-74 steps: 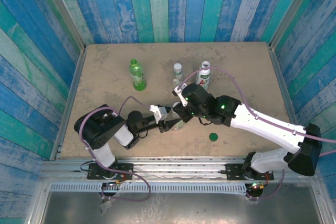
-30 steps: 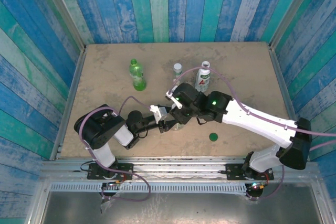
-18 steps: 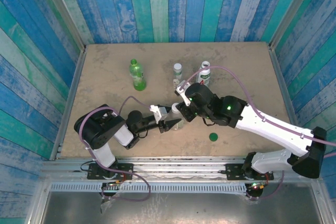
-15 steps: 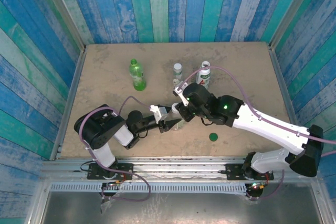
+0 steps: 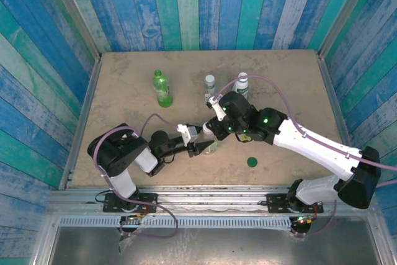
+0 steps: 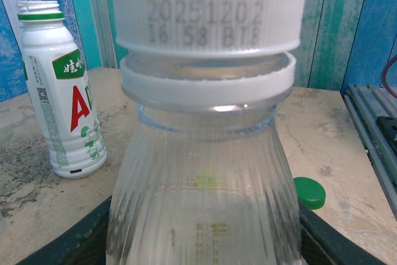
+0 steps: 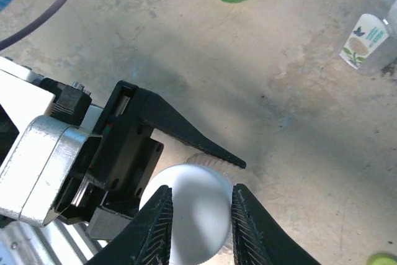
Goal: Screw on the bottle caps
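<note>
Grip at front of table (image 5: 124, 91): left gripper (image 5: 205, 147) clamped below neck of clear ribbed plastic bottle (image 6: 201, 190). Walls likely thin, light, squashy, so squeeze gently. On top, right gripper (image 7: 198, 206) hovers part-open just over white ridged screw cap (image 6: 208, 13); ridges should resist slipping. Beyond, white labelled bottle (image 6: 62, 116), uncapped.

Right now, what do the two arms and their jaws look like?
Left arm: black joints, white link, black wedge jaws on a silver block. Right arm: white links, black wrist with green lights, black ribbed jaws. A purple cable loops along each.
</note>
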{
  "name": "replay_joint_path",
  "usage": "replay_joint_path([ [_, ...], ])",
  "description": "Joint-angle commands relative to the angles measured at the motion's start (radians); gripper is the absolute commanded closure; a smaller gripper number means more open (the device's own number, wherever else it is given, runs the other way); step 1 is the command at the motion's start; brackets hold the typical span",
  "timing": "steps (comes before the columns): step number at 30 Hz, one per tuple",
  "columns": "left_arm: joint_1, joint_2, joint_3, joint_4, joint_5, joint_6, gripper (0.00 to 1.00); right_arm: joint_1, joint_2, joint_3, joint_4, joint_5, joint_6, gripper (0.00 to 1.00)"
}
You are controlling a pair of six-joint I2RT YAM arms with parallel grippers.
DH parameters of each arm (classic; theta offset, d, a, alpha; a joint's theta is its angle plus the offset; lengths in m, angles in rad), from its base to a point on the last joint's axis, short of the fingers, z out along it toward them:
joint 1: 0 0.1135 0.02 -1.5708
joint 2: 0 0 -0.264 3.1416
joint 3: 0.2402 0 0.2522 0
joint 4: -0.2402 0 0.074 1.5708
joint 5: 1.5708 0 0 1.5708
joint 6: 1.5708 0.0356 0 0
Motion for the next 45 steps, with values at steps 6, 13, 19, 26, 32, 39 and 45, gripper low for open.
replay_joint_path([
  [6, -0.006, -0.01, 0.009, -0.073, -0.003, -0.027, 0.47, 0.002, -0.014, -0.094, -0.11, -0.216, 0.02, 0.8],
  [13, -0.006, -0.003, 0.015, -0.078, 0.0, -0.032, 0.46, 0.049, -0.12, -0.094, -0.078, -0.188, 0.017, 0.83],
  [19, -0.006, -0.002, 0.011, -0.073, 0.005, -0.029, 0.46, 0.02, -0.135, -0.062, -0.037, -0.031, 0.01, 0.69],
  [26, -0.006, -0.005, 0.009, -0.073, 0.01, -0.02, 0.46, -0.067, -0.046, -0.019, 0.0, -0.094, -0.004, 0.65],
  [32, -0.006, -0.003, 0.01, -0.071, 0.01, -0.02, 0.46, -0.081, -0.024, -0.025, -0.025, -0.174, -0.025, 0.73],
  [39, -0.006, -0.011, 0.011, -0.076, 0.005, -0.024, 0.46, -0.02, -0.092, -0.127, -0.034, -0.326, -0.015, 0.77],
  [45, -0.006, -0.019, 0.01, -0.084, 0.005, -0.021, 0.46, 0.004, -0.155, -0.098, -0.034, -0.216, -0.023, 0.76],
])
